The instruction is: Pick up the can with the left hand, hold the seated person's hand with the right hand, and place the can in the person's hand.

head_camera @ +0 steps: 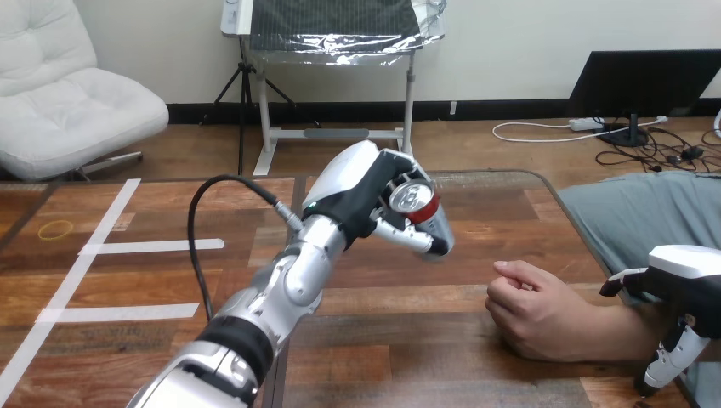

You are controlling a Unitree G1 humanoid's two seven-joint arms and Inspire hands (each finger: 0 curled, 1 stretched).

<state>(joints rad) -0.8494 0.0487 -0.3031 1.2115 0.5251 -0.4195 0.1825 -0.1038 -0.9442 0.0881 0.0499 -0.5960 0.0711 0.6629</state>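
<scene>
My left hand (357, 191) is raised above the middle of the table, its fingers curled round a silver can (414, 200) with a red band. The can lies tilted, its top facing me. To the lower right, the person's hand (527, 302) rests on the table as a loose fist, a little apart from the can and below it. My right hand (693, 285) sits over the person's forearm at the right edge, thumb on the far side and fingers (672, 361) open down the near side.
White tape lines (153, 246) cross the left part of the wooden table (408, 340). A yellow rubber band (55, 229) lies at the far left. The person's lap (646, 212) shows past the table's right edge.
</scene>
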